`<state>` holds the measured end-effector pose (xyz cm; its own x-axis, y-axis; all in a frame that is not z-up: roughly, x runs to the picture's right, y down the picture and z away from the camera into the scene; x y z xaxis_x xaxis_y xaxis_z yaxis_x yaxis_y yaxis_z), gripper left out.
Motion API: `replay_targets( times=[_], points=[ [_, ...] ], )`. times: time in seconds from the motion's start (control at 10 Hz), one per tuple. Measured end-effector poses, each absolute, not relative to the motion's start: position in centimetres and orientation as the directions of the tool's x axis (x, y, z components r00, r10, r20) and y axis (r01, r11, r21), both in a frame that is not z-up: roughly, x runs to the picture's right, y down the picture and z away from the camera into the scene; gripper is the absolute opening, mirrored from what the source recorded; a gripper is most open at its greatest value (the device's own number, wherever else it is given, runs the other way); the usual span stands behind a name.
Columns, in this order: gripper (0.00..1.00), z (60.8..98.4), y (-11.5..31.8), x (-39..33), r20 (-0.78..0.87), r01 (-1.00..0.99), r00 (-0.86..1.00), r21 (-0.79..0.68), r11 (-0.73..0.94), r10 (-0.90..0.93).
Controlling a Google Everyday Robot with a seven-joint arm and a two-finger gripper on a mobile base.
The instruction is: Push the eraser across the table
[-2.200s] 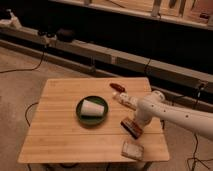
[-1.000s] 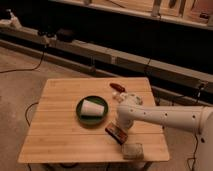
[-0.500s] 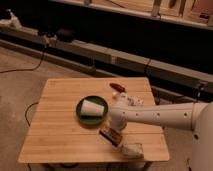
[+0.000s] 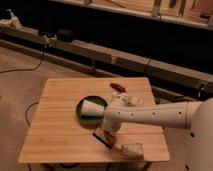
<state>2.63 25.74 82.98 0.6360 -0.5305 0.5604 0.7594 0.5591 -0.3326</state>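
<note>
view from above and in front of a light bamboo-coloured wooden table with a square plank top (image 4: 55, 100), standing on a pale floor in front of dark shelving.

the small dark brown-black rectangular eraser with an orange-brown edge (image 4: 105, 137) lies flat near the front edge of the table, a little right of centre. its long axis runs on a diagonal, from the far left down to the near right.

my white perforated robot arm (image 4: 150, 115) reaches in from the right, low over the wood. its gripper (image 4: 111, 129) sits at the eraser's far, right-hand side, and looks to be touching it or just beside it. i cannot tell whether the gripper is open or closed.

so the eraser lies toward the near left of the gripper, roughly broadside to it. i judge that a push that way would slide it over bare wood toward the front left corner.

a round dark green plate (image 4: 79, 112) holding a pale tipped cup (image 4: 95, 106) sits just beyond the eraser. a pale squarish block (image 4: 132, 149) lies near its right end. a pale speckled packet (image 4: 129, 101) and a small reddish oblong thing (image 4: 117, 87) lie farther back.
</note>
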Motion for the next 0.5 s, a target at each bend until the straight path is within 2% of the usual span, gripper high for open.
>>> replay_targets(
  times=[0.5],
  points=[
    [0.00, 82.58, 26.62, 1.34, 0.622, 0.767, 0.615, -0.328, 0.551, -0.485]
  ],
)
